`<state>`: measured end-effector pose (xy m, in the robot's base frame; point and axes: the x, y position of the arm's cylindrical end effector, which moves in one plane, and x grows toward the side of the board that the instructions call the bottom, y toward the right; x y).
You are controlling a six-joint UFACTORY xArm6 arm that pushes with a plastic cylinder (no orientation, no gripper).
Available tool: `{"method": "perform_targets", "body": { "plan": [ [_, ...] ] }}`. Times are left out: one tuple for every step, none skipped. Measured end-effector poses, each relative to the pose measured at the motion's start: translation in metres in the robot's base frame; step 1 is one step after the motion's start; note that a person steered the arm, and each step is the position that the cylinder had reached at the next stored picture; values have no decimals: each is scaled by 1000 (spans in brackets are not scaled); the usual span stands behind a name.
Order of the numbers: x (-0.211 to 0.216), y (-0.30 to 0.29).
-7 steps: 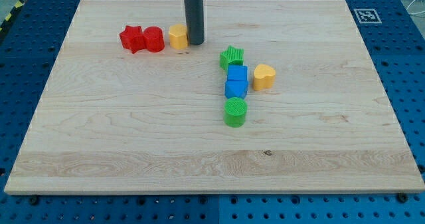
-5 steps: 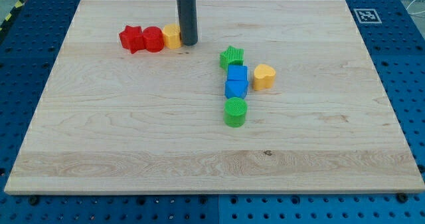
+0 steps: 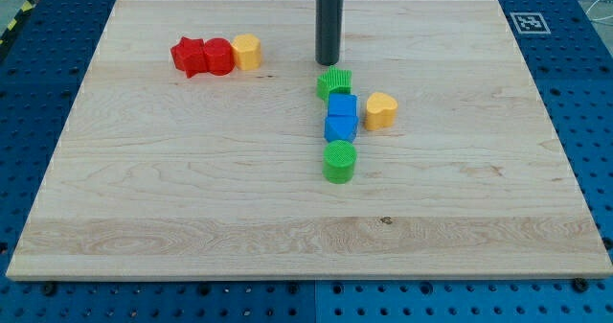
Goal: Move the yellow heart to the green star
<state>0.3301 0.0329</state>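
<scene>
My tip (image 3: pixel 329 63) is the end of a dark grey, almost black rod. The board (image 3: pixel 192 198) under it is pale wood with fine grain lines, lying on a blue table (image 3: pixel 29 112) dotted with holes. A red star (image 3: pixel 188 56) and a red cylinder (image 3: pixel 219 57) share one bright red; the block (image 3: pixel 247 51) beside them is yellow-orange, like the yellow heart (image 3: pixel 381 109). The green star (image 3: pixel 334 82) and green cylinder (image 3: pixel 339 160) are vivid green with ribbed tops. Two blue blocks (image 3: pixel 341 117) are bright blue. A black-and-white marker (image 3: pixel 528 22) sits on the blue table just off the board's corner.
</scene>
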Motion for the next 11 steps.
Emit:
{"method": "perform_targets", "body": {
  "plan": [
    [0, 21],
    [0, 43],
    [5, 64],
    [18, 88],
    [38, 105],
    [69, 108],
    [98, 110],
    [124, 110],
    [142, 106],
    [153, 96],
    [156, 79]
  ]
}}
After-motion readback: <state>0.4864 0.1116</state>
